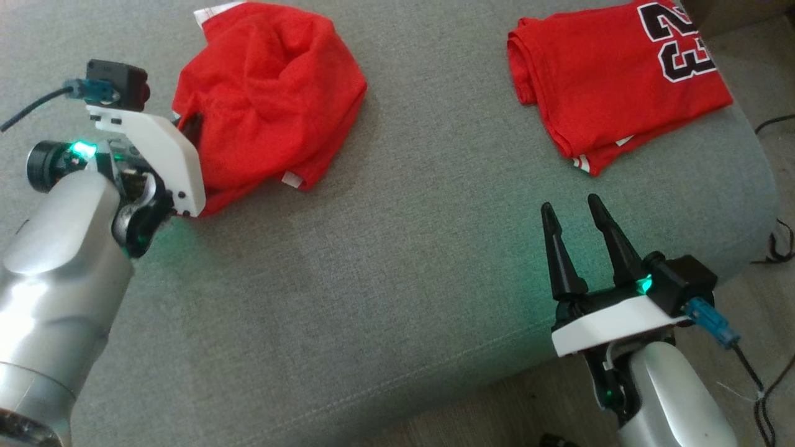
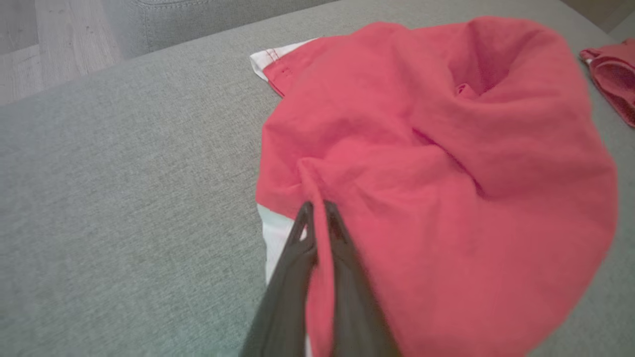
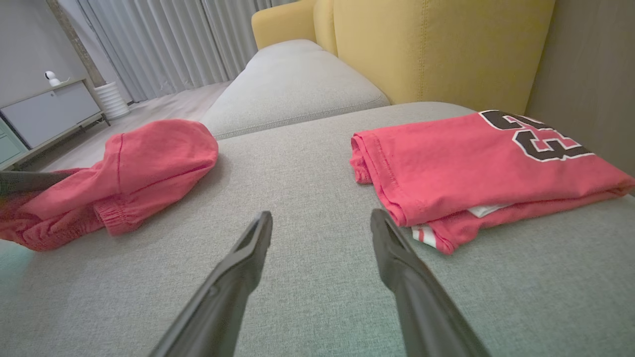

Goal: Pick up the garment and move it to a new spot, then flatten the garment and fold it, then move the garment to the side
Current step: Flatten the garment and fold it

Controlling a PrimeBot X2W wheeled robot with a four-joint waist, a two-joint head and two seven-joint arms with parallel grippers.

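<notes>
- Broadly, the largest thing before me is the grey cushion, a woven surface across most of the head view. I count one under my work. A second grey cushion and a yellow sofa back show toward the top of the right wrist view.
- Next comes the garment, a crumpled red heap at the upper left of the head view, lying on the cushion. I judge it light, limp and quick to bunch. It is not fragile, but it is likely to drag on the weave rather than slide.
- A folded jersey with a black-and-white number sits at the upper right, well apart from the heap. That makes two red pieces in all.
- I have two grippers. My left gripper is pinched tight on a raised ridge of red cloth at the heap's near edge, in the lower middle of the left wrist view.
- My right gripper, at the lower right of the head view, has its jaws spread, holds nothing and hangs over bare cushion.
- Smallest is the white trim, just beside my left fingers. I judge a hemmed edge like this a better hold than a loose middle fold, since the cloth would hang from it and open out.
</notes>
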